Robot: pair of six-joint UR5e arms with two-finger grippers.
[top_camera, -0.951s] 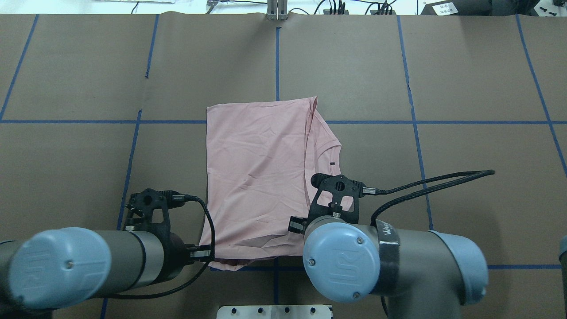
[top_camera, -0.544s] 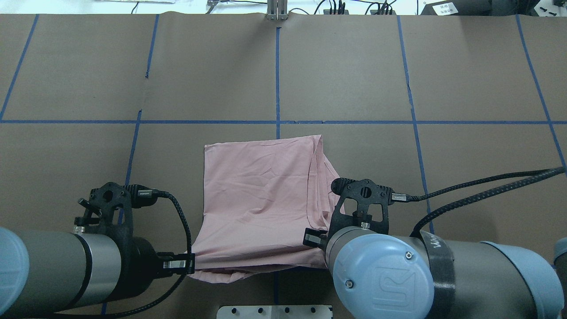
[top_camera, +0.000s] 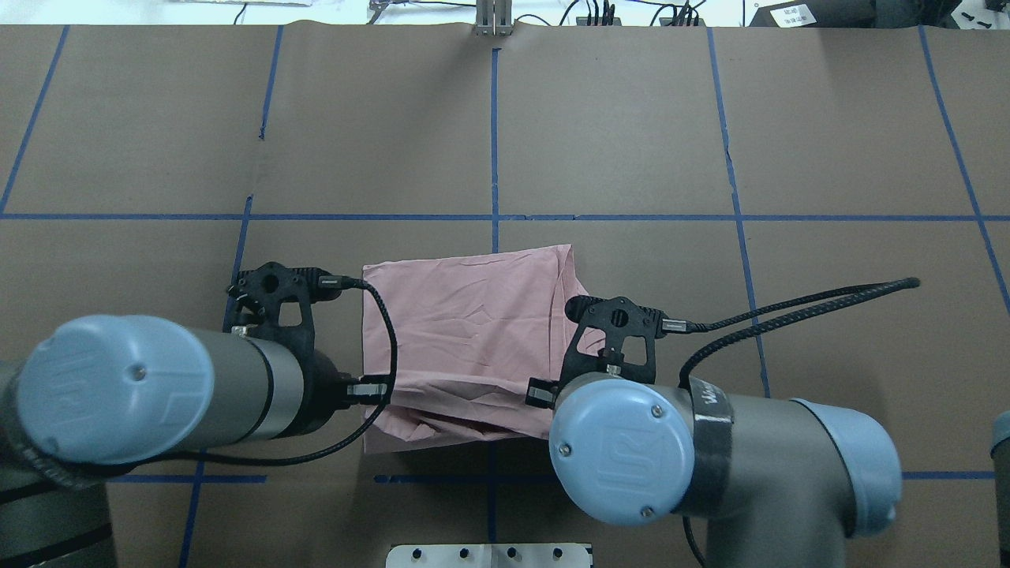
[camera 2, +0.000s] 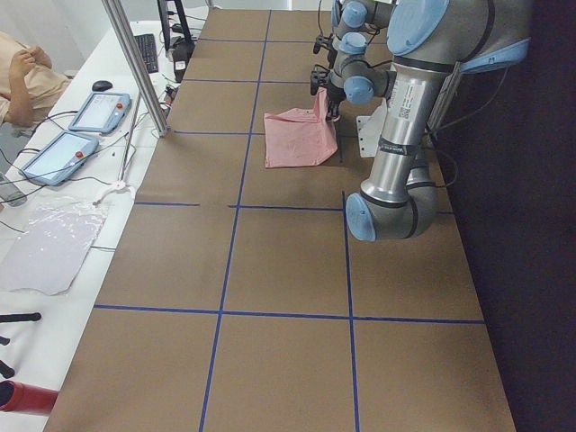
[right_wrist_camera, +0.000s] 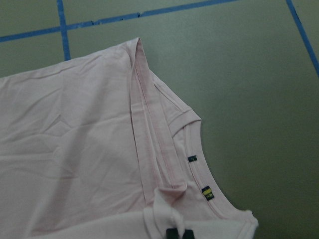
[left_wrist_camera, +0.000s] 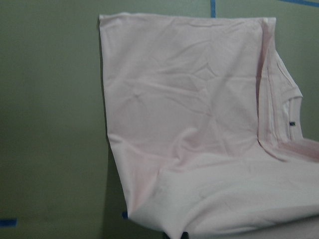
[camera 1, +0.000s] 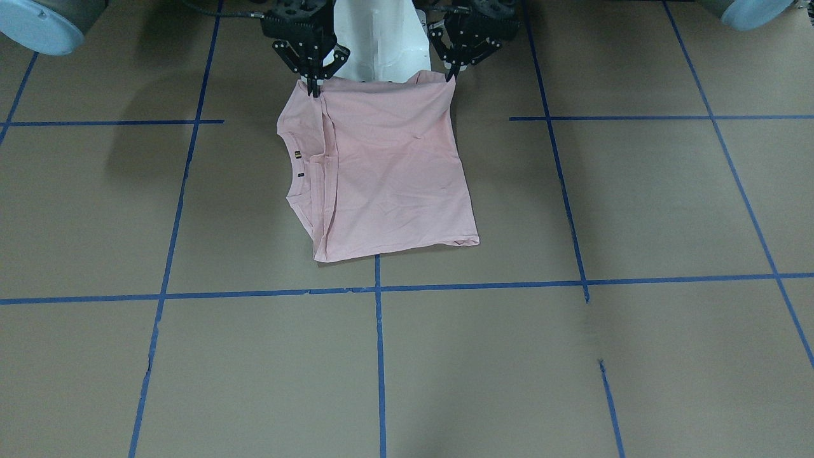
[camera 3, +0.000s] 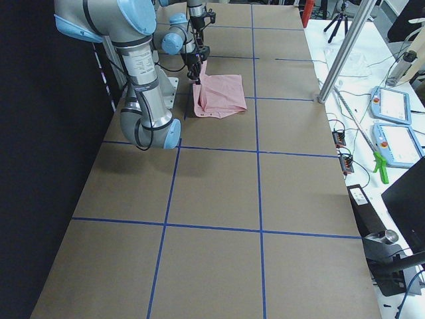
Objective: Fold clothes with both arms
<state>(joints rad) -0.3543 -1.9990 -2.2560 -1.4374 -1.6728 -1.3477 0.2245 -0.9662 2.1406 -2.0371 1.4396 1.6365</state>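
The pale pink T-shirt lies folded lengthwise on the brown table, and its print is hidden. Its ribbed neckline with small tags faces the robot's right side. My left gripper is shut on one near corner of the shirt. My right gripper is shut on the other near corner. Both hold that edge lifted above the table while the far part rests flat. In the overhead view the shirt shows between both wrists, which hide the fingers. The wrist views show the shirt hanging from the fingertips.
The white pedestal base stands just behind the lifted edge. Blue tape lines grid the table. The right wrist's black cable loops out to the right. Tablets and an operator sit beyond the far table edge.
The shirt has been dragged toward the robot, its far edge now well short of the cross tape line. Since half a second ago both grippers have carried the held near edge up and forward.
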